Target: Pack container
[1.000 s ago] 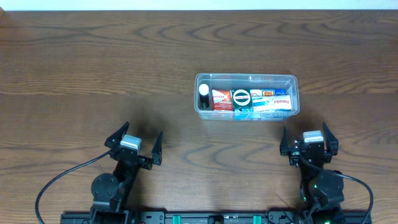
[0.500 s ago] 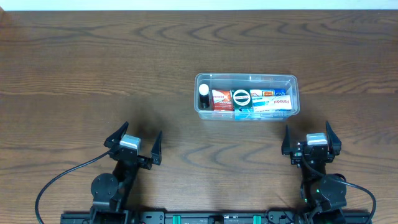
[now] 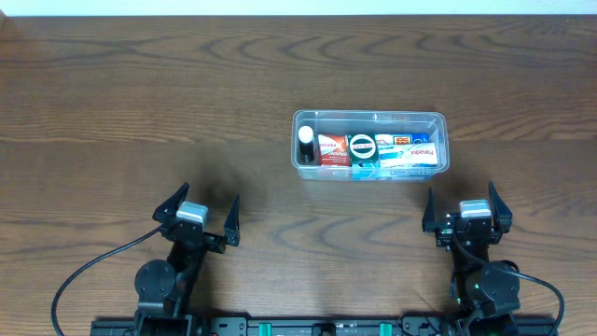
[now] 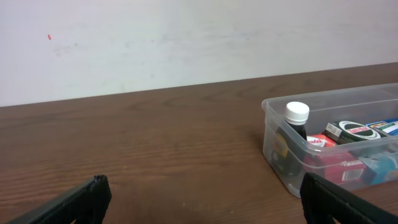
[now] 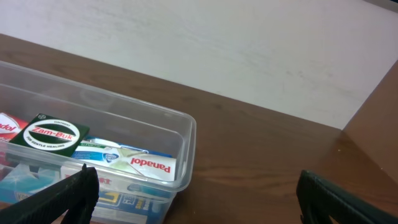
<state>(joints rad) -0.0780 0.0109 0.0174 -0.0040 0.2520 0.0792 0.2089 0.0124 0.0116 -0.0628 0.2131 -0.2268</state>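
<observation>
The container (image 3: 370, 145) sits on the table (image 3: 140, 112), open at the top. Inside it a white-capped bottle (image 3: 306, 142) stands at the left end, with a flat green box and small boxes (image 3: 410, 151) lying side by side to its right. No loose item shows beside the container, so the packing looks done and the step in hand seems to be resting the arms.

The left gripper (image 3: 201, 207) is on the near side of the container, well to its left, spread wide and holding nothing. The right gripper (image 3: 462, 207) is near the container's right end, on the near side, also spread wide and empty.

To do this well, draw each arm straight away from the container. Never sweep across its rim, since a light tub would likely slide if bumped, above all by the closer right arm.
</observation>
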